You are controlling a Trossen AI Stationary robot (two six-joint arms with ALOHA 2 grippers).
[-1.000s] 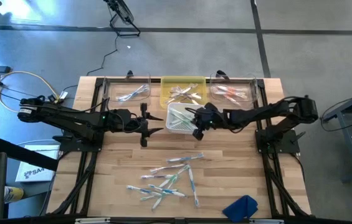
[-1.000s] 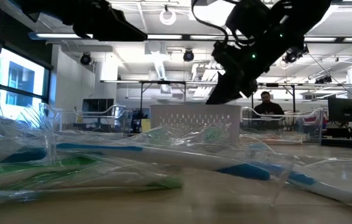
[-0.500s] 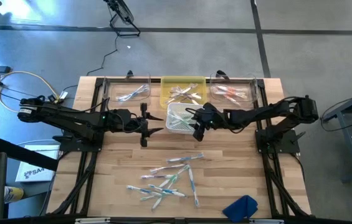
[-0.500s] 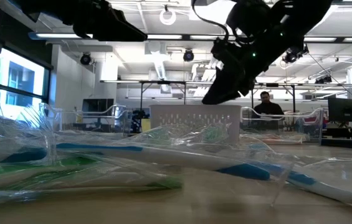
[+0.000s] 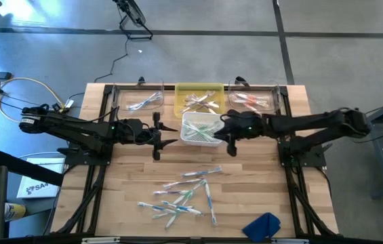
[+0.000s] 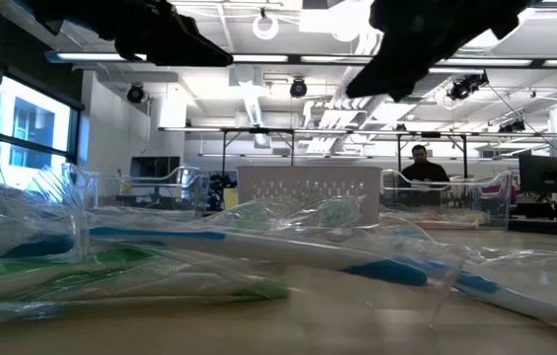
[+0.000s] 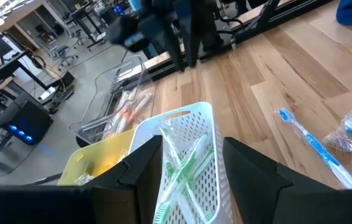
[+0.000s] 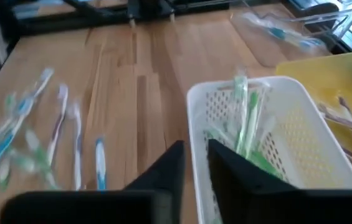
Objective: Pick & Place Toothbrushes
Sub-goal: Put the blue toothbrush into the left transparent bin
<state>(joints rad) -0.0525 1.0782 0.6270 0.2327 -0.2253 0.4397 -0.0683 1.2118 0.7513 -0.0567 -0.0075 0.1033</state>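
In the high view's upper centre, a white perforated plastic basket (image 5: 198, 129) already holds several green-accented toothbrushes (image 8: 245, 134). Behind it sit a yellow tray (image 5: 198, 97) and two clear trays, each with a few brushes, so sorting is well under way. A scatter of wrapped toothbrushes (image 5: 184, 193) remains on the wooden tabletop (image 5: 259, 190) at lower centre, so much is left. The right end effector (image 5: 230, 141) hovers just right of the basket, fingers narrowly apart and apparently empty. The left end effector (image 5: 156, 137) waits left of it, open and empty.
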